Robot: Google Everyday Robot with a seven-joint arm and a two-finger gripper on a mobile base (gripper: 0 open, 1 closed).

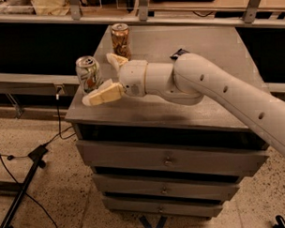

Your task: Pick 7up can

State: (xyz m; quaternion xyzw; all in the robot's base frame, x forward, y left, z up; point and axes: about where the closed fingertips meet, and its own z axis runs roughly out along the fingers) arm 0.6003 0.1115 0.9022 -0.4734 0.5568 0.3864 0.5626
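The 7up can (88, 73), white with green and red marking and a silver top, stands upright near the left edge of the grey drawer cabinet's top (179, 105). My gripper (100, 79) reaches in from the right on a white arm and is open. One cream finger (103, 94) lies in front of the can and the other finger (115, 60) is behind it to the right. The can sits at the mouth of the gap between the fingers, with its right side close to them.
An orange-brown patterned can (120, 39) stands further back on the cabinet top. A small dark object (179, 53) lies behind my arm. A shelf runs behind the cabinet. A black stand and cables (27, 171) lie on the floor at the left.
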